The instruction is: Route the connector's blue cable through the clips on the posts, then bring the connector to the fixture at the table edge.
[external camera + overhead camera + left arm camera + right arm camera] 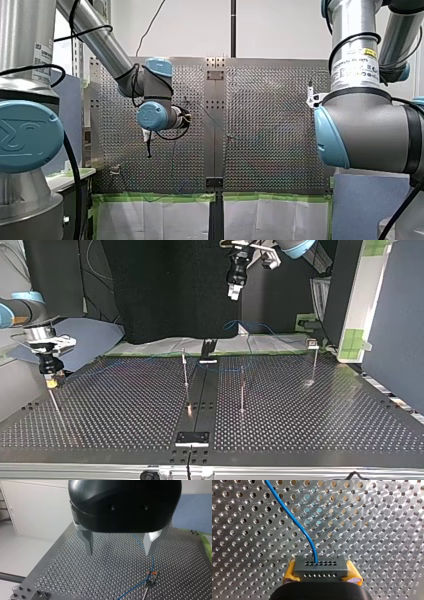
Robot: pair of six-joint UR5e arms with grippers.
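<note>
Looks maybe halfway, hard to call. Got the connector (320, 566) pinched tight between the yellow pads (289, 573) of my right hand (322, 574), low over the surface (125, 410) at the top view's left, right beside a thin post (55, 401). Blue cable (294, 520) trailing off ahead of it. Seems threaded through a clip (151, 574) down below my left hand (119, 552), spread wide, parked high, holding nothing. Can't tell about the other posts. Still need to catch any missed clips, then carry the connector over to the edge.

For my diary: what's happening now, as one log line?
right end effector: shut on connector | left end effector: open | blue cable: trailing
</note>
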